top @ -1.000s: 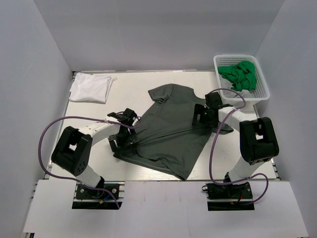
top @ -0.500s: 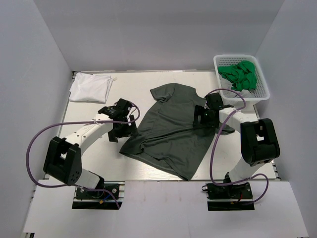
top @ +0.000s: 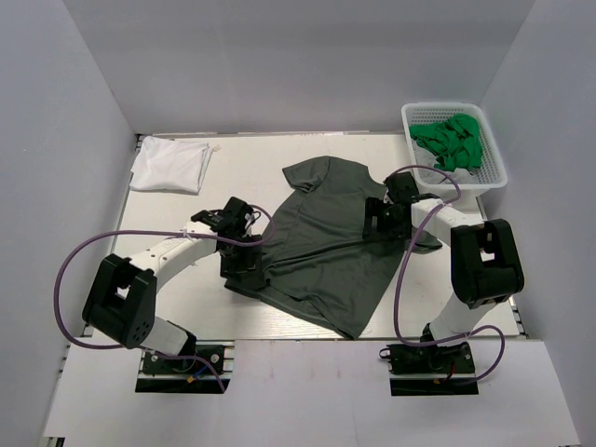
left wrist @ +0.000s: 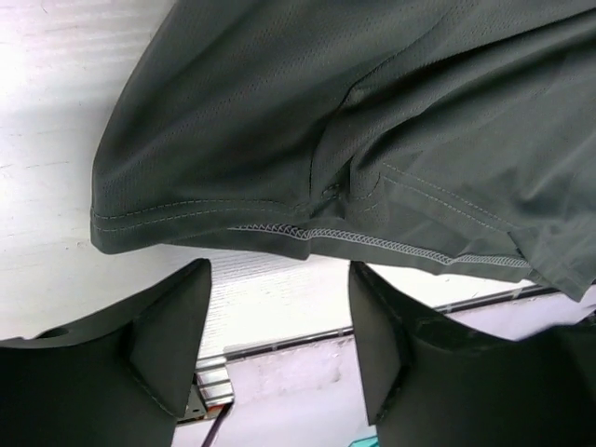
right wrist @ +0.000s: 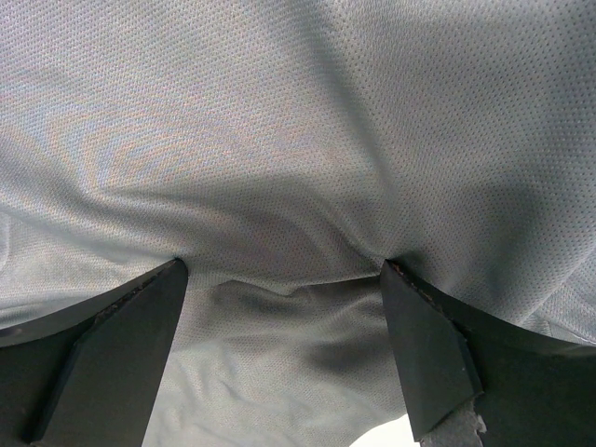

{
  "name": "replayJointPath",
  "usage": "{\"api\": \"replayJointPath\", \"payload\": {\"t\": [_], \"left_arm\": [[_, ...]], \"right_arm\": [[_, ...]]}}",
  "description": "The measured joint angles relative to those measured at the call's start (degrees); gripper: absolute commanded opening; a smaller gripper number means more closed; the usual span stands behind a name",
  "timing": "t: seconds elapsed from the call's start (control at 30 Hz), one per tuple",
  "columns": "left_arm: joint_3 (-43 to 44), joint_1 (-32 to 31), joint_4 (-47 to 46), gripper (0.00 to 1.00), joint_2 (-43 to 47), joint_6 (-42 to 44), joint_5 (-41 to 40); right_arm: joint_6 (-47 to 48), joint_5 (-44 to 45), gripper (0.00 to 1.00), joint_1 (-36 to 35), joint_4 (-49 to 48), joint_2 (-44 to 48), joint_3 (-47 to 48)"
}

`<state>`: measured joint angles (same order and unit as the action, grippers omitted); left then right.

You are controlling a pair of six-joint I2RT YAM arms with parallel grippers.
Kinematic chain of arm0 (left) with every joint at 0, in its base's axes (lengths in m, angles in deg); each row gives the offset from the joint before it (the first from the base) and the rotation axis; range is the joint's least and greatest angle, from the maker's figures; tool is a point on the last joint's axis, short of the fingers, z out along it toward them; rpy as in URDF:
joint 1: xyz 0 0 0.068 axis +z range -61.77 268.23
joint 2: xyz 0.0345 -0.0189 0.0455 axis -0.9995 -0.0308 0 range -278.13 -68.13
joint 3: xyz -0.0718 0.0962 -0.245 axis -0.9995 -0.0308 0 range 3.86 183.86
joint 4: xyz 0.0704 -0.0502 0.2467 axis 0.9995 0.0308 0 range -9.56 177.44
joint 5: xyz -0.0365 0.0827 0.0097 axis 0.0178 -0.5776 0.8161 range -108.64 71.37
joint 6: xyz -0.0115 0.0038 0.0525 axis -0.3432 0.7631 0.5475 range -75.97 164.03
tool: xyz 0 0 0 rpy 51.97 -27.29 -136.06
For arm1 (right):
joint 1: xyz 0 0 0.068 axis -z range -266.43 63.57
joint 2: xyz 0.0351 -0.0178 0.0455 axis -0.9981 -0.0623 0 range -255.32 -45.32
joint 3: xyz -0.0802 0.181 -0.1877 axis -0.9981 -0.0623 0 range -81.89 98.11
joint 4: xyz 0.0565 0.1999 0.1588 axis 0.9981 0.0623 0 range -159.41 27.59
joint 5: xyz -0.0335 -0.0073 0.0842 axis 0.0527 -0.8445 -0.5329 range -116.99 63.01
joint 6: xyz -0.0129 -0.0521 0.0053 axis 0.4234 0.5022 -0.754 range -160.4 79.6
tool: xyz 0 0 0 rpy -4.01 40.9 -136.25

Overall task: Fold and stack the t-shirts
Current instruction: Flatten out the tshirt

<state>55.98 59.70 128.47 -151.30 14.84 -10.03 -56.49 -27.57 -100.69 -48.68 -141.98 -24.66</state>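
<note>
The dark olive-grey t-shirt (top: 326,244) lies spread and creased mid-table, neck toward the back. The white t-shirt (top: 169,165) lies folded at the back left corner. My left gripper (top: 247,272) is at the dark shirt's near left hem. In the left wrist view this gripper (left wrist: 279,345) is open and empty, and the stitched hem (left wrist: 372,242) lies just beyond its fingertips. My right gripper (top: 377,220) rests on the shirt's right side. In the right wrist view it (right wrist: 284,270) is open wide, with its fingertips (right wrist: 177,272) pressed into the cloth (right wrist: 298,140).
A white mesh basket (top: 494,168) holding green cloth (top: 450,142) stands at the back right. Grey walls close in the left, back and right. The table's front rail (left wrist: 279,343) lies close to the left gripper.
My left gripper has lifted from the shirt's left edge, swung back off the cloth, then come back over the near left hem. The shirt's left side has settled flat. The right arm has not moved.
</note>
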Motion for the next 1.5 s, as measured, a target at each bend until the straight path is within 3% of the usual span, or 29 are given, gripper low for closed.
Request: {"api": "replayJointPath", "payload": {"t": [0.27, 0.53, 0.9, 1.0, 1.03, 1.1, 1.3, 1.4, 1.5], "left_arm": [[0.0, -0.8, -2.3, 0.65, -3.1, -0.1, 1.2], [0.2, -2.8, -2.8, 0.48, -7.5, 0.7, 1.0], [5.2, -3.5, -2.4, 0.48, -12.7, 0.8, -0.7], [6.7, -3.5, -1.8, 0.37, -13.0, 0.7, -1.5], [7.1, -3.5, -1.6, 0.24, -13.2, 0.7, -1.8], [7.9, -3.5, -0.8, 0.15, -13.5, 0.6, -2.3], [8.7, -3.5, 0.0, 0.24, -13.9, 1.2, -2.7], [8.7, -3.5, 0.2, 0.00, -14.5, 1.2, -2.7], [8.7, -3.5, 0.2, 0.00, -15.3, 1.4, -2.6]], "right_arm": [[0.0, 0.0, 0.90, 0.0, 0.3, -0.2, 0.3], [0.0, 0.0, 0.90, 0.0, 0.4, -0.2, 0.3], [0.0, 0.0, 0.90, 0.0, 0.4, -0.2, 0.3], [0.0, 0.0, 0.90, 0.0, 0.4, -0.2, 0.3], [0.0, 0.0, 0.90, 0.0, 0.4, -0.2, 0.3], [0.0, 0.0, 0.90, 0.0, 0.4, -0.2, 0.3], [0.0, 0.0, 0.90, 0.0, 0.4, -0.2, 0.3], [0.0, 0.0, 0.90, 0.0, 0.4, -0.2, 0.3], [0.0, 0.4, 0.90, 0.0, 0.4, -0.2, 0.3]]}}
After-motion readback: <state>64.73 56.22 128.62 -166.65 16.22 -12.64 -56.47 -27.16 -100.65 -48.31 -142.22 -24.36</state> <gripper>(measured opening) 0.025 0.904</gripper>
